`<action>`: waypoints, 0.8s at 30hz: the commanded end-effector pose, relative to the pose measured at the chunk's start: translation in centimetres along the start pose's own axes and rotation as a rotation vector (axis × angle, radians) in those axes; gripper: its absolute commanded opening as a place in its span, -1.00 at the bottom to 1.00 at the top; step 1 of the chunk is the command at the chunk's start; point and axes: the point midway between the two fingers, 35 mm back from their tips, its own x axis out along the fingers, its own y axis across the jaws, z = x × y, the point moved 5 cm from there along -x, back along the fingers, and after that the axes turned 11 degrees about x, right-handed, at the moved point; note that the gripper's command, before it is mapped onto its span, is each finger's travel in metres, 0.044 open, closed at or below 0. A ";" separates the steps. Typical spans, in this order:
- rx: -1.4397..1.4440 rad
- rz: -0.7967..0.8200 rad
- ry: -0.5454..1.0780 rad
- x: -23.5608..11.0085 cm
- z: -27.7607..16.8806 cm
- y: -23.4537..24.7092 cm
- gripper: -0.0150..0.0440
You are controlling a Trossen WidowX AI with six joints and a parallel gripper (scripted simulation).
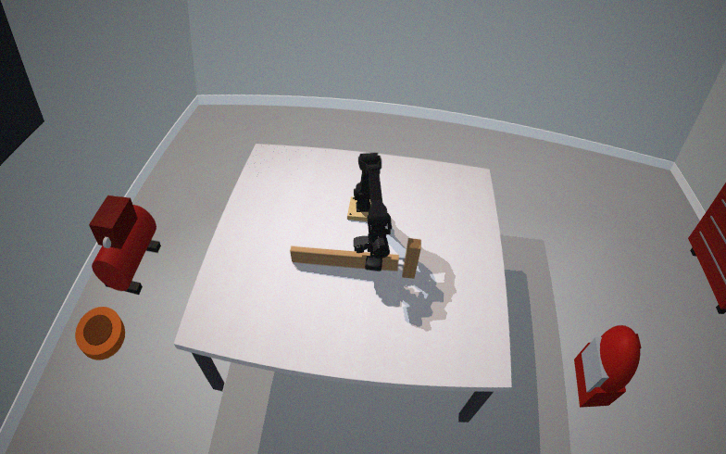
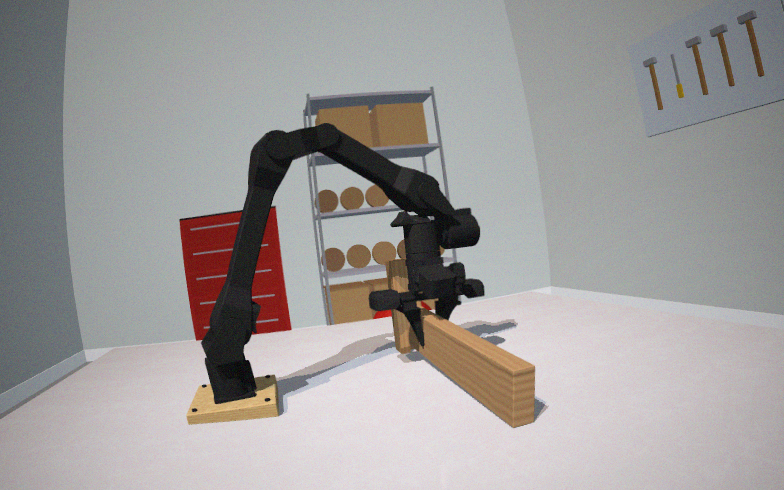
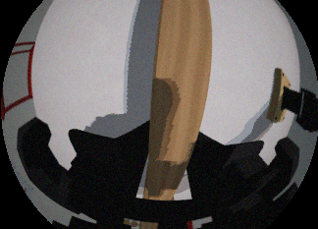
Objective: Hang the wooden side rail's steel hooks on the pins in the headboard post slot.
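Note:
The wooden side rail (image 1: 323,257) (image 2: 481,359) (image 3: 184,53) stands on its narrow edge, and its far end is down at the table. My gripper (image 1: 374,260) (image 2: 433,331) (image 3: 167,124) points down and is shut on the rail near its hook end, one finger on each side. The headboard post (image 1: 412,258) (image 2: 397,276) stands upright just beyond that end. A narrow gap remains between rail and post, where small grey bits of the steel hooks (image 1: 401,260) show. The pins and slot are hidden, so I cannot tell whether the hooks touch the pins.
The arm's wooden base plate (image 1: 356,214) (image 2: 232,414) (image 3: 278,94) sits behind the rail on the white table (image 1: 275,321). The arm reaches over from it. A red drawer cabinet, a shelf and other workshop items stand beyond the table.

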 end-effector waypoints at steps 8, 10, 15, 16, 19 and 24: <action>0.003 0.012 0.008 -0.5 -0.2 0.1 -0.49; 0.003 0.012 0.008 -0.5 -0.3 0.1 -0.49; 0.003 0.012 0.008 -0.4 -0.3 0.1 -0.49; 0.003 0.012 0.008 -0.4 -0.3 0.1 -0.49; 0.003 0.012 0.008 -0.4 -0.4 0.1 -0.49; 0.003 0.012 0.009 -0.3 -0.4 0.1 -0.49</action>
